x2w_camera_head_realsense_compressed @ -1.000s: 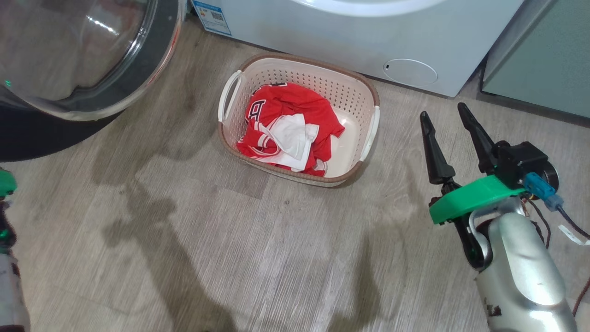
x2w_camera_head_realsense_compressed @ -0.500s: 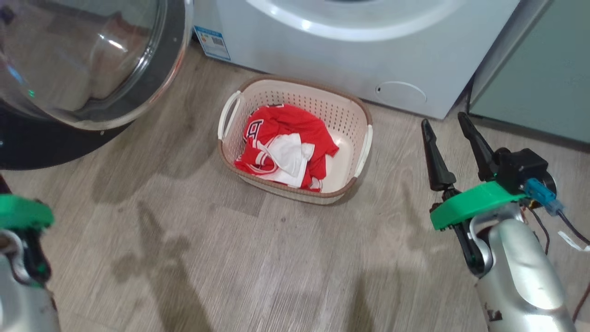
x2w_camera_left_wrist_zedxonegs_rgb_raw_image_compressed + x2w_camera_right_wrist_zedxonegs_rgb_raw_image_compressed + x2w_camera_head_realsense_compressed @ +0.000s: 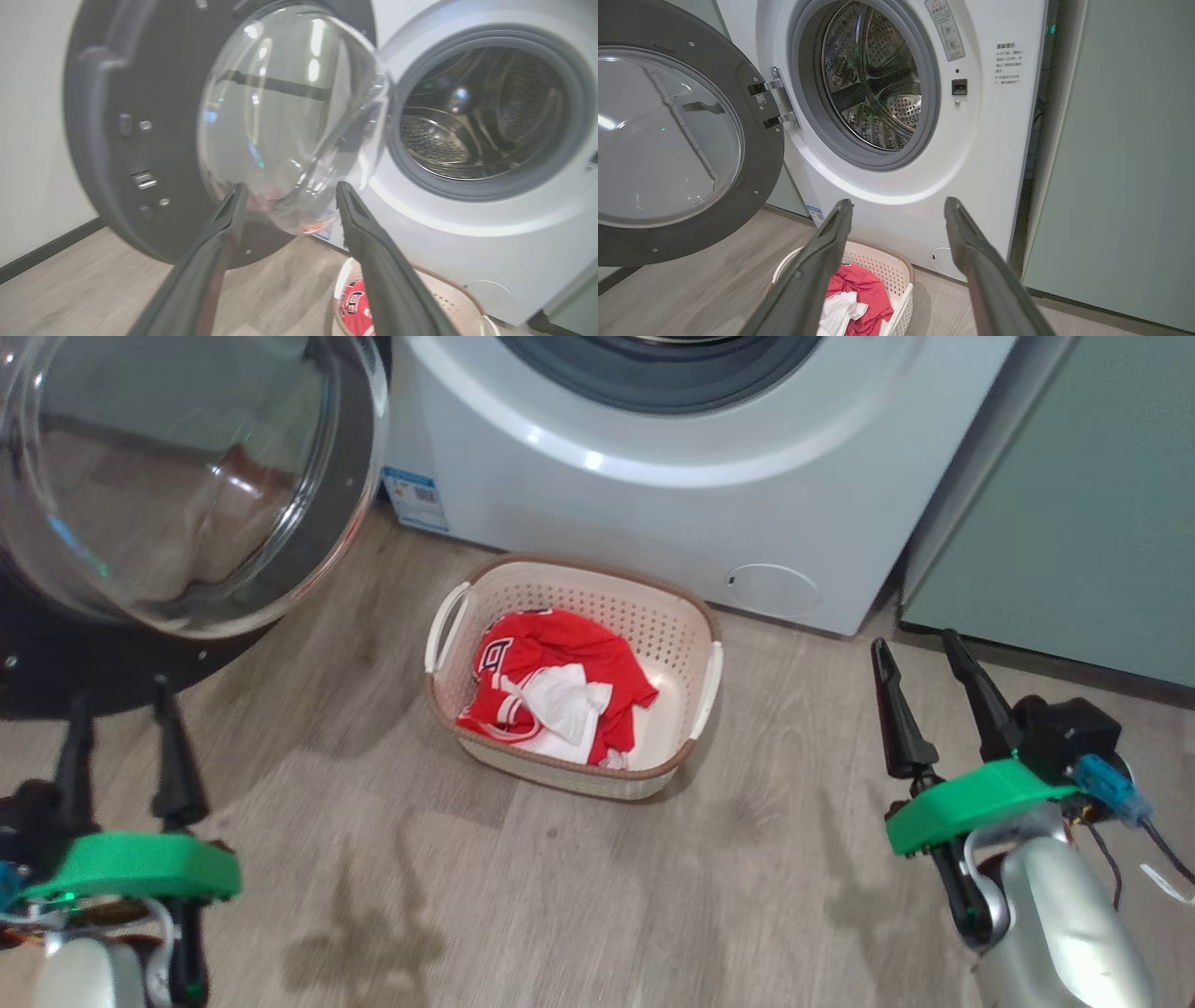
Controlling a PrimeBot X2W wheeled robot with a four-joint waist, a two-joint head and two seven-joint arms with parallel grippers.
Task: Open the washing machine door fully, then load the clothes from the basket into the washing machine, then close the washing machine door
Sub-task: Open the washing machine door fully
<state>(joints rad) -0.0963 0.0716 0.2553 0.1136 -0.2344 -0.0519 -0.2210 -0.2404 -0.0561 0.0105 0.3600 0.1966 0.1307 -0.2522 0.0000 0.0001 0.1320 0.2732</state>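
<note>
The washing machine [image 3: 653, 513] stands at the back, its grey-gasketed drum [image 3: 873, 88] uncovered. The washing machine door [image 3: 187, 476] is swung out to the left, with its glass bowl facing me. On the floor in front sits the cream basket [image 3: 695, 616], holding the red and white clothes [image 3: 551, 695]. My left gripper [image 3: 118, 695] hovers open at the lower left, below the door and left of the basket. In the left wrist view that gripper [image 3: 289, 186] points at the door's bowl [image 3: 289, 116]. My right gripper [image 3: 915, 642] stands open to the right of the basket, holding nothing.
A pale green cabinet [image 3: 1074, 504] stands right of the washer, close to my right gripper. Wood-look floor [image 3: 523, 896] spreads in front of the basket. A pale wall with a dark skirting [image 3: 42, 252] runs left of the door.
The head view has tilted up, showing more of the washer front. My left gripper has come up into view at the lower left with its fingers apart. The right gripper has moved a little farther from the basket.
</note>
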